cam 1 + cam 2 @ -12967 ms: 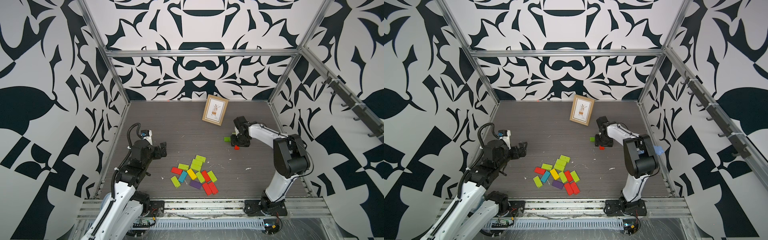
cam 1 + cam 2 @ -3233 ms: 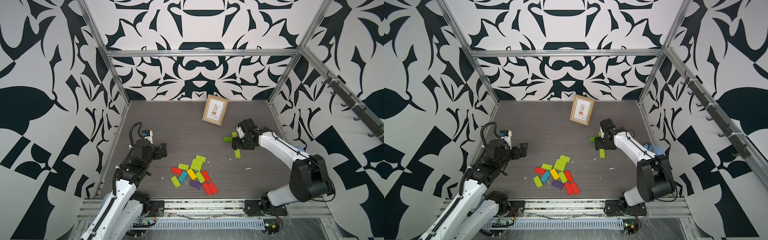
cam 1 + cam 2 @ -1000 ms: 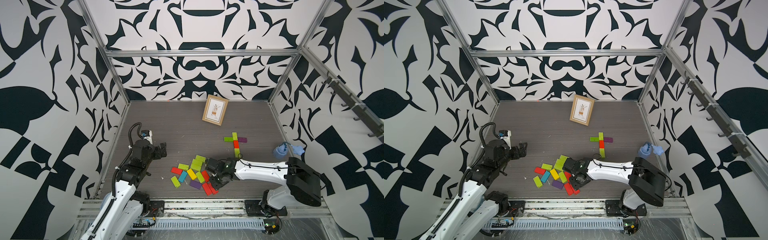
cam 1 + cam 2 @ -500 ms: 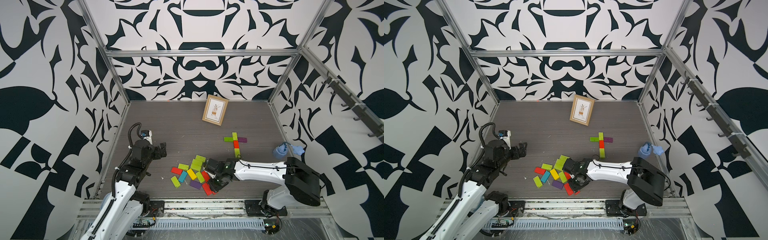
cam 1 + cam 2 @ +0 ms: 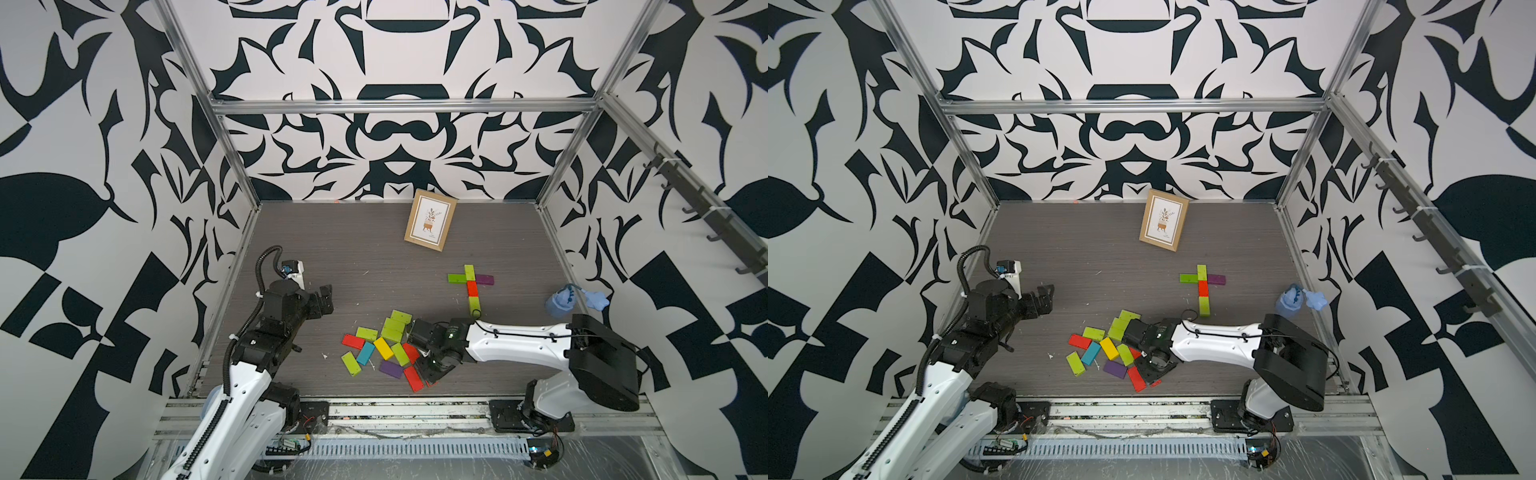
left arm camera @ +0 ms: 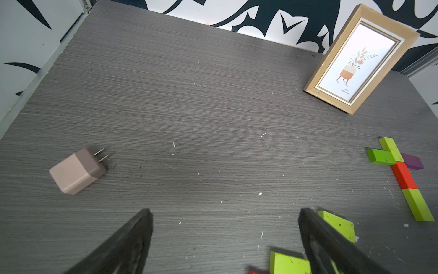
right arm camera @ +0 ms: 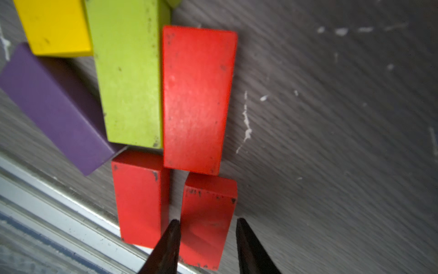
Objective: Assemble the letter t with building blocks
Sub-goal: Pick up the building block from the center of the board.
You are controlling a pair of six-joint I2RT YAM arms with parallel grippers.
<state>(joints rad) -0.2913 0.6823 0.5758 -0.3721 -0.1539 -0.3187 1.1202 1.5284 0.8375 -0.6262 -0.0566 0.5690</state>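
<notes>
Well left of the wooden picture frame (image 5: 429, 219), on the robot's side of it, the left gripper (image 6: 225, 211) hangs over bare table. Its jaws are wide apart and empty, just as they were seconds ago. Straight out from the frame toward the robot lies the scatter of loose building blocks (image 5: 383, 348).

The change is at the edge of that scatter farthest from the frame. The right gripper (image 7: 206, 220), which seconds ago was setting a lime piece on the letter, has swung over here. Its jaws have narrowed and the fingertips straddle the long sides of a red block (image 7: 208, 199), not yet gripping it, which lies flat on the table.

Just right of the frame and a little toward the robot, the partial t (image 5: 472, 288) now counts five blocks. A lime-red-lime stem is crossed by a lime arm and a purple arm. The letter looks close to done, and this red block is probably meant to lengthen the stem.
</notes>
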